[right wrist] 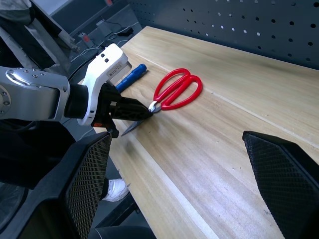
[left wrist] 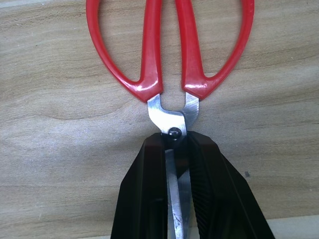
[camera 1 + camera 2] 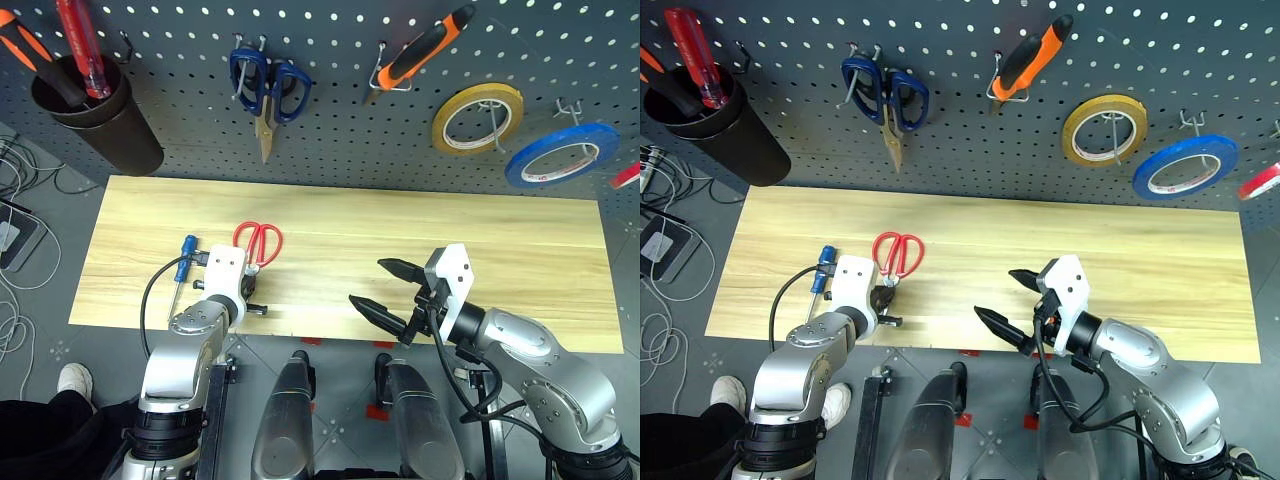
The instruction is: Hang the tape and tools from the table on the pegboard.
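Note:
Red-handled scissors (image 3: pixel 258 242) lie on the light wood table (image 3: pixel 500 250), handles toward the pegboard (image 3: pixel 340 140). My left gripper (image 2: pixel 174 142) is shut on their blades just behind the pivot; the blade tip sticks out past the fingers (image 1: pixel 130 110). A small blue-handled screwdriver (image 3: pixel 185 256) lies just to the left of that gripper. My right gripper (image 3: pixel 367 283) hovers open over the table's front middle, holding nothing. An orange-and-black screwdriver hangs on a hook. The red tape (image 3: pixel 1260 182) shows by its edge at the pegboard's far right.
On the pegboard hang blue-handled scissors (image 3: pixel 268 85), a yellow tape roll (image 3: pixel 478 117) and a blue tape roll (image 3: pixel 562 155). A dark cup (image 3: pixel 100 120) at the left holds larger screwdrivers. Cables lie on the floor to the left. A person's shoe (image 3: pixel 72 380) is near the table's front left corner.

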